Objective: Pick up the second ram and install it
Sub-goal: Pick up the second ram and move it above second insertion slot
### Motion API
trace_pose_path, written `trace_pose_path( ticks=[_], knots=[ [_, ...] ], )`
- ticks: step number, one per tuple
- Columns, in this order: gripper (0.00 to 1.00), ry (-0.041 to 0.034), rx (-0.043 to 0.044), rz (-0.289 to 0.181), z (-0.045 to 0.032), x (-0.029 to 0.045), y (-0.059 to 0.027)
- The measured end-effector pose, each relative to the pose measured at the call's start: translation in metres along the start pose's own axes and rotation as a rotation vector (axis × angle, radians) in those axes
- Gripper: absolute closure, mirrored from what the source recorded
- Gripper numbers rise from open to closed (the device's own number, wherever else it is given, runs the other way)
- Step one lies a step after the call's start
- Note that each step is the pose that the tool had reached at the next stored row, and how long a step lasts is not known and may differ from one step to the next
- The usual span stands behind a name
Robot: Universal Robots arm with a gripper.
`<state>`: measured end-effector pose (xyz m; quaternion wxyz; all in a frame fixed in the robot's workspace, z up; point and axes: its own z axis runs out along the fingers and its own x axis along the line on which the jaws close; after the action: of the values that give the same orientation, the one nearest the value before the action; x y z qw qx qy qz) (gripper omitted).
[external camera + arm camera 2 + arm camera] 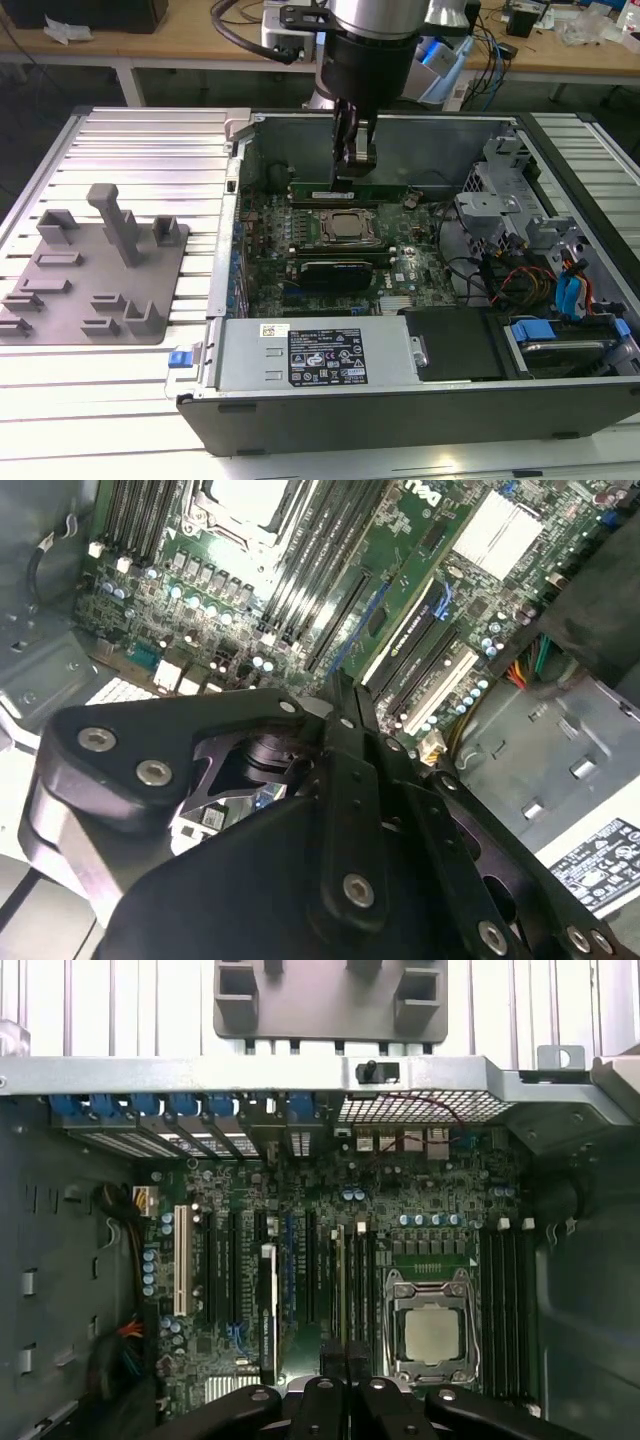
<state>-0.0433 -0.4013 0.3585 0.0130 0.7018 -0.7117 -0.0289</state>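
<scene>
The black gripper [353,174] clamps its fingers tight on the long, flat dark-green ram stick [395,189], standing on edge at twelve o'clock of the square silver processor [347,228].

We see bright light: glare whitens the ribbed white metal table [100,400] at seven o'clock in the exterior view, while the open dark-grey computer case [400,420] sits dimmer inside.

A ribbed metal desk [140,150] is shown, on which a grey fixture plate [100,290] and an open computer case [400,420] are set side by side.
</scene>
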Motion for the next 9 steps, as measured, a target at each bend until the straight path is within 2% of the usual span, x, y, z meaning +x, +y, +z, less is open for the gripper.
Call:
trace_pose_path(
  ticks=[4, 9],
  knots=[
    [0.91, 0.0000, 0.0000, 0.000, 0.0093, -0.0034, -0.0005],
    [0.91, 0.0000, 0.0000, 0.000, 0.0142, -0.0047, -0.0008]
  ],
)
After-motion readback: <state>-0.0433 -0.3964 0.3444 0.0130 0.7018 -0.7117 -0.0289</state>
